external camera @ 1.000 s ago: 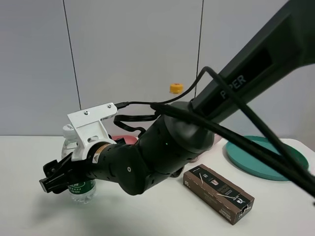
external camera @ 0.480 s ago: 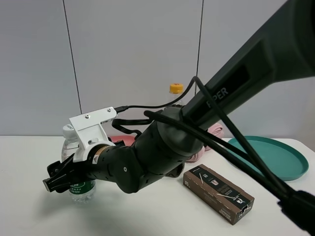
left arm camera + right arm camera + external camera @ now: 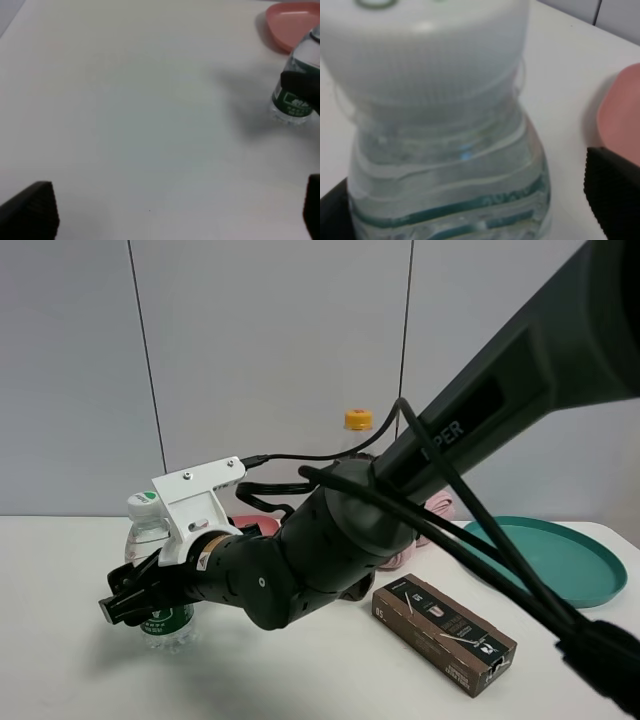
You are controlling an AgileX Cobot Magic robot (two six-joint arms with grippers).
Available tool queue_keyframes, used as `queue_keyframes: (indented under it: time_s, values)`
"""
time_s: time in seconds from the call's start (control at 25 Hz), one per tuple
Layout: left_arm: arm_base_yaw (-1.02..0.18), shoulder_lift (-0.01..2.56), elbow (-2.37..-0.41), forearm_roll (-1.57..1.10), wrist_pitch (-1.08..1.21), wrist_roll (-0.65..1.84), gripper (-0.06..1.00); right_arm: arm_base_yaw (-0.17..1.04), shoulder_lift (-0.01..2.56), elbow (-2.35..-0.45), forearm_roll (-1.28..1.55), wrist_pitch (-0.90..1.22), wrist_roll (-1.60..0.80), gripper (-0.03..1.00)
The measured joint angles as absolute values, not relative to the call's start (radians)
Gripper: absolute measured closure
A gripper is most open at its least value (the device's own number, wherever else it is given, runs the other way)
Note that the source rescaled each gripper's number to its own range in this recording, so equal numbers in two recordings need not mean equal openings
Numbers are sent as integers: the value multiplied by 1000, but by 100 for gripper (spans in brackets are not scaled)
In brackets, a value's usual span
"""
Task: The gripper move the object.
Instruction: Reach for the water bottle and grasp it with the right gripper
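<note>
Your right gripper (image 3: 128, 592) reaches across to the left part of the table (image 3: 60, 670); its jaws stand open on either side of the bottle (image 3: 165, 622), a gap showing beside one jaw, so nothing is gripped yet. The bottle stands upright, near a pink plate (image 3: 250, 523); the left gripper (image 3: 170, 212) hangs wide open and empty, well apart. The risk: one jaw touching first could tip or skid the bottle; thin plastic may slip under a squeeze. Bare table shows leftward and toward the camera; the plate, box (image 3: 445, 635) and arm crowd the other side.
</note>
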State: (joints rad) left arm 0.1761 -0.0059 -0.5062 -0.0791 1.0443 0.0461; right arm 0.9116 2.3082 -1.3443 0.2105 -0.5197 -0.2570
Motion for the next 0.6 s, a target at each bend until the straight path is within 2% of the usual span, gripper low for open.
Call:
queue_keyframes:
  time_s: [0.36,0.44,0.6]
  values:
    - [176,-6,-506,-79,1044,46,-6,912,2330,-1370,211,-521,-257,38]
    - [176,-6,-506,-79,1044,45,-6,912,2330,-1373,211,-523,-257,46]
    - [176,-6,-506,-79,1044,45,-6,912,2330,-1373,209,-523,-255,78]
